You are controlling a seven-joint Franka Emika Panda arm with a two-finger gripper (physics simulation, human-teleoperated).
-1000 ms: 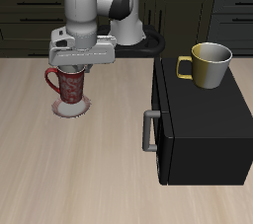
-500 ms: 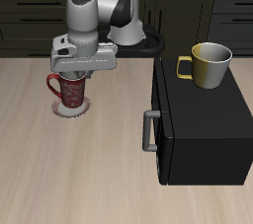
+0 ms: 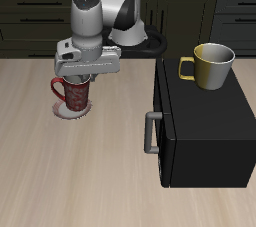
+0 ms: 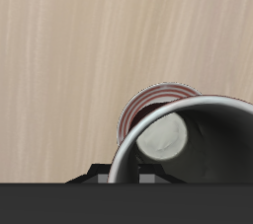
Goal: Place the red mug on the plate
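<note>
The red mug (image 3: 74,93) stands upright on the plate (image 3: 68,113), near the table's back, with its handle pointing away from the black cabinet. My gripper (image 3: 82,75) is at the mug's rim with its fingers closed on it, holding the mug. In the wrist view the mug's pale inside (image 4: 198,149) fills much of the picture, and the plate's reddish rim (image 4: 138,108) shows beyond it. The gripper's fingertips do not show clearly in that view.
A black cabinet (image 3: 205,126) with a grey front handle (image 3: 151,133) stands beside the plate. A yellow and white mug (image 3: 210,65) stands on top of the cabinet. The robot's base rises at the table's back.
My gripper has kept hold of the red mug and moved down. The mug has moved with it, slightly towards the cabinet.
</note>
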